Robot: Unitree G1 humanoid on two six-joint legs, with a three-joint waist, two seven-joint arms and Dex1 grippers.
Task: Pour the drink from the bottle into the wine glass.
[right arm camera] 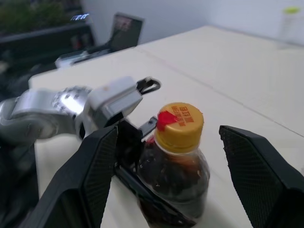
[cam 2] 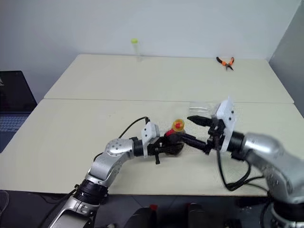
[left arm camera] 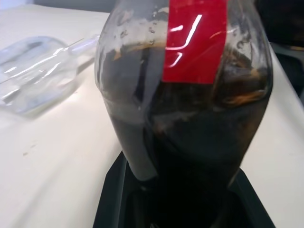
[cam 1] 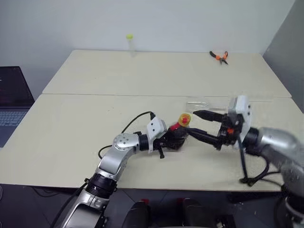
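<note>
My left gripper point(cam 1: 175, 137) is shut on the body of the bottle point(cam 1: 178, 130), which it holds upright above the table near the front middle. The bottle point(right arm camera: 173, 175) has a yellow cap point(right arm camera: 179, 124), a red label point(left arm camera: 192, 42) and dark, almost black drink point(left arm camera: 199, 156) inside. Just right of the cap, my right gripper point(cam 1: 195, 124) is open, its black fingers point(right arm camera: 259, 166) spread wide on either side of the cap without touching it. The clear wine glass point(left arm camera: 38, 71) lies on its side on the table just behind the right gripper, seen faintly as wine glass point(cam 1: 202, 102).
At the back of the cream table point(cam 1: 95, 137) stands a thin clear tube with a yellow-green top point(cam 1: 129, 42). Orange-handled pliers point(cam 1: 219, 56) lie at the back right. A laptop point(cam 1: 12, 104) sits off the left edge. A black cable point(cam 1: 135, 118) arcs over my left wrist.
</note>
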